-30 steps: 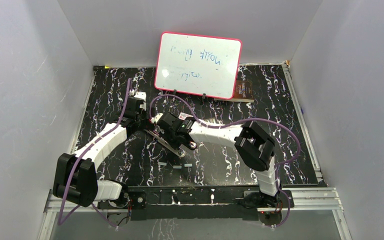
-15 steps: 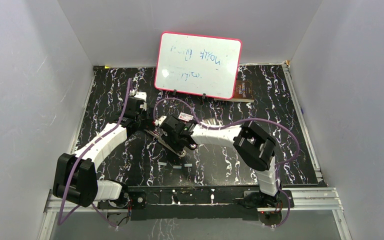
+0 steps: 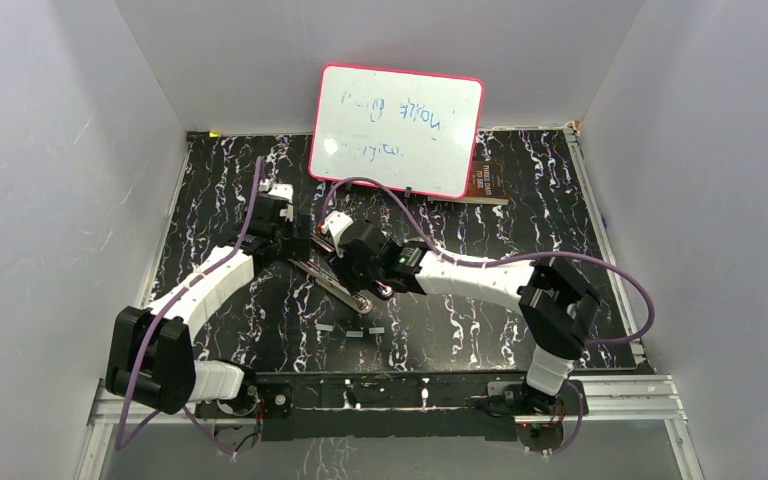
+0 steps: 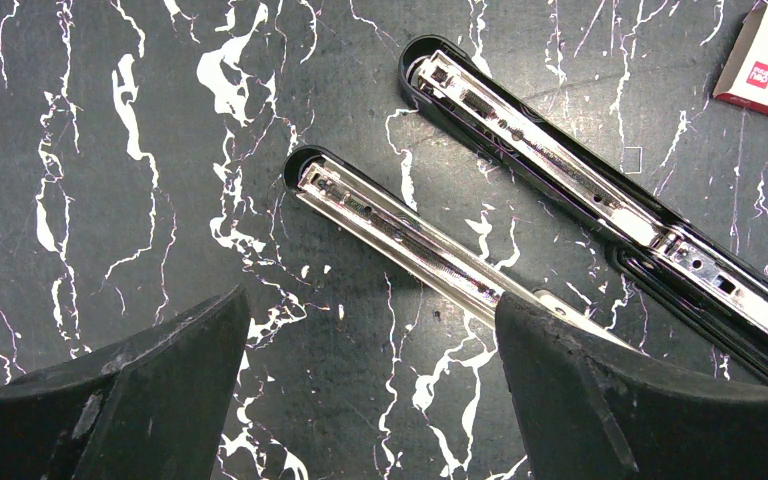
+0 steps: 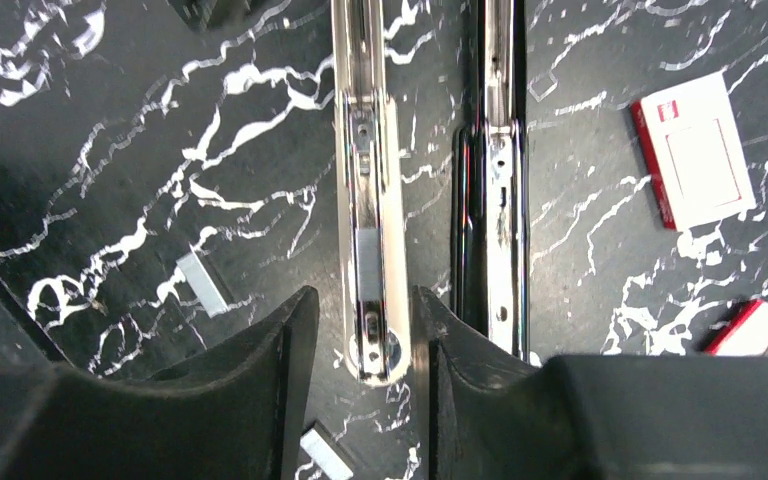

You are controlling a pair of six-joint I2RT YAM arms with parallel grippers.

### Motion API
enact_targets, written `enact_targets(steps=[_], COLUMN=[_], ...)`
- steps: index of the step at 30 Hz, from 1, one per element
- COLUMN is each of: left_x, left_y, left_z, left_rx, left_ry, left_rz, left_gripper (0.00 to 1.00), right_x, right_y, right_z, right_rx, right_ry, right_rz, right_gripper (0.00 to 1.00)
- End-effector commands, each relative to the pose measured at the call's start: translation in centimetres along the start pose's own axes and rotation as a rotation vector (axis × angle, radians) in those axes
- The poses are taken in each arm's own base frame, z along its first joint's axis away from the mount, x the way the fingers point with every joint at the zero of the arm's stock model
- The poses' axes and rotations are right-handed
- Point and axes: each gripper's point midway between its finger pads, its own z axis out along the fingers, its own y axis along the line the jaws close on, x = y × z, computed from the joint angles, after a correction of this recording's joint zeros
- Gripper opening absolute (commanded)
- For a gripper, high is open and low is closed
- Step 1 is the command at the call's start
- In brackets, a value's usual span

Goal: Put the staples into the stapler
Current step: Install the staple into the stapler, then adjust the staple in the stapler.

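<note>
The stapler (image 3: 343,284) lies opened flat on the black marbled table, with a second, black one beside it. In the right wrist view its shiny metal rail (image 5: 368,200) runs up the frame, with the black stapler (image 5: 495,180) to its right. My right gripper (image 5: 360,300) is open, its jaws straddling the rail's rounded end with a gap on the left side. Two staples strips (image 5: 203,282) (image 5: 325,452) lie loose on the table left of the rail. My left gripper (image 4: 370,305) hangs wide open and empty over the table, its right finger (image 4: 600,390) above the rail (image 4: 400,235).
A white box with a red label (image 5: 700,150) lies right of the stapler, and another (image 5: 760,330) lies nearer. A pink-framed whiteboard (image 3: 397,130) stands at the back, with a brown book (image 3: 485,182) beside it. Short grey strips (image 3: 355,333) lie near the table's front.
The right gripper's jaws have widened around the rail's end. The right arm's elbow has swung out to the right. The left arm has stayed still.
</note>
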Motion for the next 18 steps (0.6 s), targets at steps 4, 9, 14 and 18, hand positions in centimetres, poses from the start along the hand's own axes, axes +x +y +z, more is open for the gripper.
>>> enact_targets(steps=[4, 9, 14, 18], left_x=[-0.4, -0.4, -0.4, -0.4], left_y=[0.1, 0.2, 0.2, 0.2], left_z=[-0.9, -0.9, -1.0, -1.0], left_rx=[0.001, -0.001, 0.001, 0.000], left_ry=[-0.025, -0.026, -0.029, -0.028], left_rz=[0.004, 0.004, 0.005, 0.004], left_gripper=[0.91, 0.91, 0.91, 0.91], right_x=[-1.9, -1.4, -1.2, -1.2], right_y=[-0.5, -0.3, 0.0, -0.4], right_z=[1.3, 3.1, 4.1, 4.5], right_rx=[0.009, -0.032, -0.053, -0.034], right_ry=[-0.057, -0.023, -0.020, -0.027], right_rz=[0.005, 0.019, 0.031, 0.047], right_gripper=[0.39, 0.36, 0.37, 0.36])
